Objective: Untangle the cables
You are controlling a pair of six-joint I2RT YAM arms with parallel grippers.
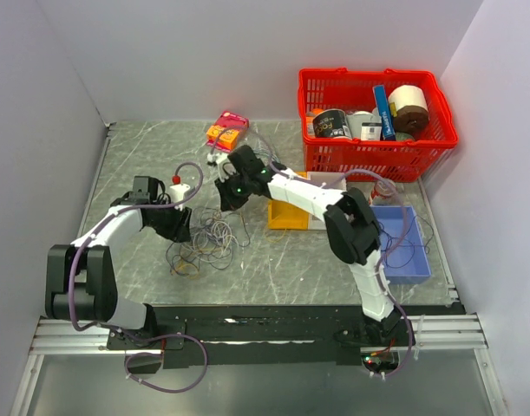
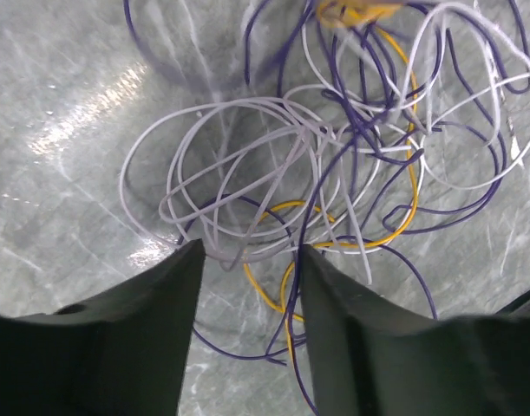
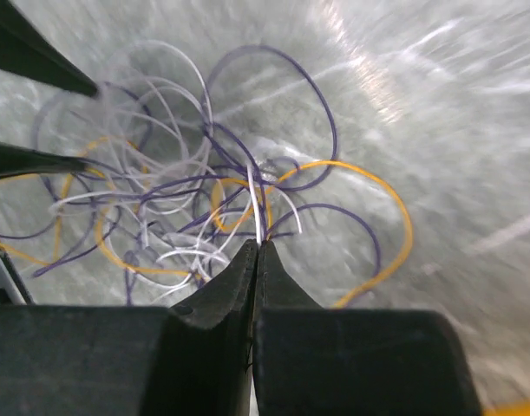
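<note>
Right fingers (image 3: 219,299) pinch the cables (image 3: 211,192) — left fingers (image 2: 152,321) straddle them.

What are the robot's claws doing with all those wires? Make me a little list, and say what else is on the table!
cables: tangled heap of white, purple and yellow strands on the grey table
left gripper: open, with several strands lying between its fingers
right gripper: shut, seemingly pinching a white strand
untangled: not yet
also there: red basket with things inside, blue bin
</note>
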